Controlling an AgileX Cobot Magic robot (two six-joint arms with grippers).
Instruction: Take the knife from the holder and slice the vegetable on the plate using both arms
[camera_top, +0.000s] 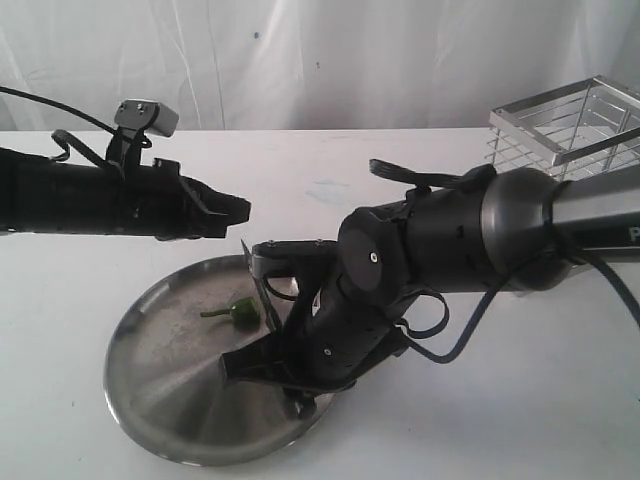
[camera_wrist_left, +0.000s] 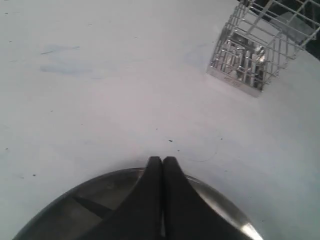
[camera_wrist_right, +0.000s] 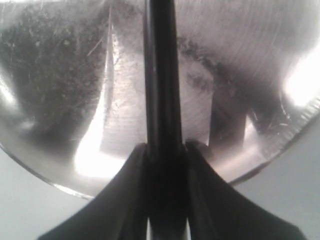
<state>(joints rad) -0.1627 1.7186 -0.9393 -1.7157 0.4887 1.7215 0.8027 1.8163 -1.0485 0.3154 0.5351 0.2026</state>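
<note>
Right wrist view showed the right gripper (camera_wrist_right: 162, 150) clamped on the knife (camera_wrist_right: 160, 75) above the plate (camera_wrist_right: 50, 75). The left gripper (camera_wrist_left: 162, 162), fingers pressed together, hovered over the plate's rim. The vegetable (camera_top: 240, 311) lay on the plate. The holder (camera_top: 570, 125) stood at the table's (camera_top: 500, 420) back right corner.

Pretty bare setup here: a plain white tabletop (camera_top: 300, 165) fills the whole lower view, matte and mostly clean apart from a faint bluish smudge (camera_top: 328, 188) toward the back and a few tiny dark specks (camera_wrist_left: 170, 141) you only catch up close. Behind it hangs a white backdrop (camera_top: 300, 60), kinda wrinkly with soft vertical folds. Light is flat and even, with only soft shadows.
</note>
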